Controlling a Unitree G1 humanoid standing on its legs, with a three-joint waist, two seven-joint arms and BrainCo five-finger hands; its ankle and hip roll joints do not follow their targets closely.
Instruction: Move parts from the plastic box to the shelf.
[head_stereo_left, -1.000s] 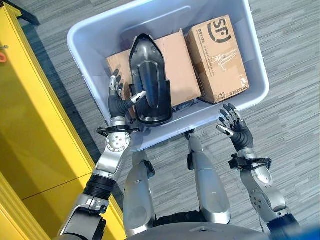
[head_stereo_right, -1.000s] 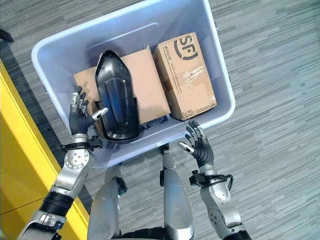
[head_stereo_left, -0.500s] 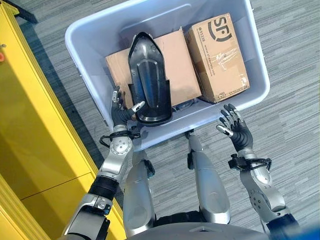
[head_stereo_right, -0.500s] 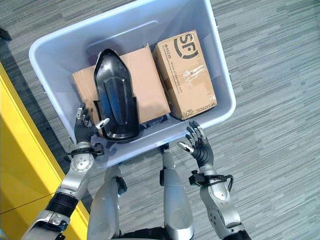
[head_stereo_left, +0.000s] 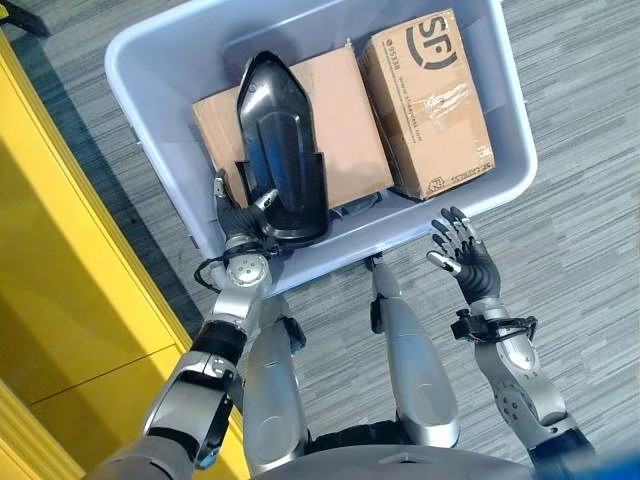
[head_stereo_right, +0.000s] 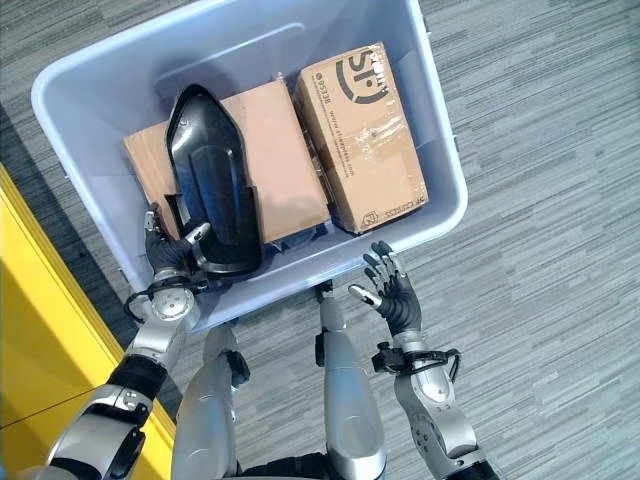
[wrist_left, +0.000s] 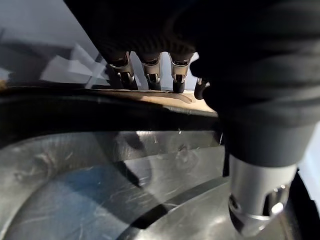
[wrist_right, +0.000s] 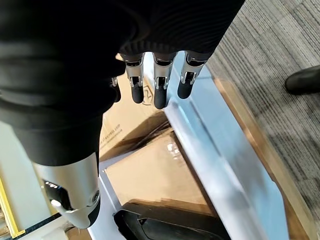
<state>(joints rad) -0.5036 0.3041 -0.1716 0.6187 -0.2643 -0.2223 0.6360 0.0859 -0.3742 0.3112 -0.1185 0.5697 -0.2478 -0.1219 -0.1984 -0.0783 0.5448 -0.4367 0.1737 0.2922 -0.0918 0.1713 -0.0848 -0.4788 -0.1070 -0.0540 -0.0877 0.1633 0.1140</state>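
Observation:
A long glossy black part (head_stereo_left: 278, 165) lies on a flat cardboard box (head_stereo_left: 345, 110) inside the pale blue plastic box (head_stereo_left: 420, 225). My left hand (head_stereo_left: 237, 215) is at the part's near left corner. Its fingers (wrist_left: 150, 75) run straight along the part's edge, and its thumb (wrist_left: 257, 200) reaches over the glossy surface (wrist_left: 100, 190). My right hand (head_stereo_left: 465, 265) hovers open outside the box's near wall, fingers spread and empty. In the right wrist view its fingers (wrist_right: 160, 85) point over the box rim (wrist_right: 220, 150).
A second, taller cardboard box (head_stereo_left: 428, 100) fills the right side of the plastic box. The yellow shelf (head_stereo_left: 60, 260) runs along my left, close to the box. Grey carpet lies to the right. My own dark foot (wrist_right: 302, 80) stands on the carpet.
My left hand has slid back along the black part's left side to its near corner, thumb now over its rim. The whole view shifted a little. The right hand barely moved.

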